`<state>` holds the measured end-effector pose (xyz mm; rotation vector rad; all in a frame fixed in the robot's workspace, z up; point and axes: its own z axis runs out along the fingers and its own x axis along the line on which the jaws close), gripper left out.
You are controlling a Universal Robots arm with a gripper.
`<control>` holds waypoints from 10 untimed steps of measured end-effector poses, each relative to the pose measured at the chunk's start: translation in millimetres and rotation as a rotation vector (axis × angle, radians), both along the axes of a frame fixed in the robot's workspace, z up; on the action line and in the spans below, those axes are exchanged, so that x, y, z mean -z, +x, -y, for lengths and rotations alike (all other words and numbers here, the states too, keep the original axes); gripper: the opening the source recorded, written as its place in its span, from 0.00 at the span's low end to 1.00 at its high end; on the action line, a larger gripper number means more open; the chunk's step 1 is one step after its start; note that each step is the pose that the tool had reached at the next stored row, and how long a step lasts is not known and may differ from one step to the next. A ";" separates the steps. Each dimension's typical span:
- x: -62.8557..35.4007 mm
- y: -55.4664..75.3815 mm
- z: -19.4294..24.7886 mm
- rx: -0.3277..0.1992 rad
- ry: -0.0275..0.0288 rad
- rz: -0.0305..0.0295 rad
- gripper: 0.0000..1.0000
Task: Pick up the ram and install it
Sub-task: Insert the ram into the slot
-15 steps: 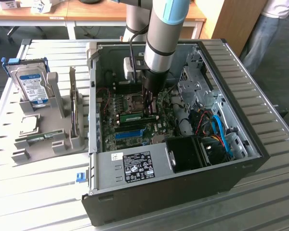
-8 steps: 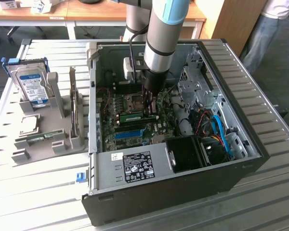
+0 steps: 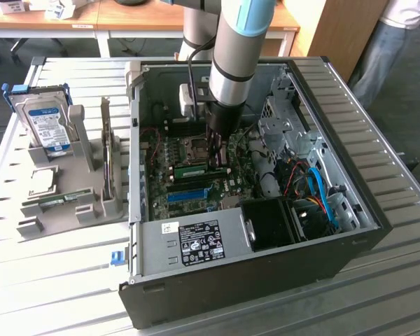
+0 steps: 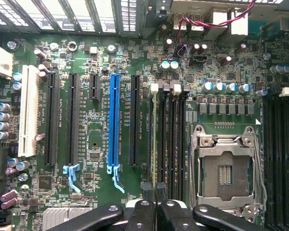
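I have the slatted metal table point(image 3: 49, 280) carrying everything, with wooden desks point(image 3: 126, 17) beyond it at twelve o'clock and a person point(image 3: 395, 42) standing at one o'clock. The open computer case point(image 3: 231, 280) takes the table's middle, and the arm point(image 3: 238, 49) reaches down into it from twelve o'clock. At the case's nine o'clock sits a grey holder tray point(image 3: 91, 203) with a hard drive point(image 3: 45, 122), a square processor chip point(image 3: 42, 180) and another green stick point(image 3: 59, 201).

Inside the case, a tangle of cables point(image 3: 315, 189) lies at three o'clock of the fingers point(image 4: 147, 219). The processor socket point(image 4: 226, 168) is just beside them and the blue slot point(image 4: 116, 120) is farther off. The fingers are drawn narrow. Their tips sit at one end of the ram point(image 3: 191, 170), which stands on edge in the memory slots point(image 4: 169, 139). Whether they pinch it I cannot tell.
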<state>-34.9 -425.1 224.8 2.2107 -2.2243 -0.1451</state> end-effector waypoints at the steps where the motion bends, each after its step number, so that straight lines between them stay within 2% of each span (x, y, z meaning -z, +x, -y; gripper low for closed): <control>1: 0.0 0.0 0.0 0.000 0.0000 0.0000 0.12; 10: -4.2 0.1 -0.1 0.000 0.0006 0.0003 0.12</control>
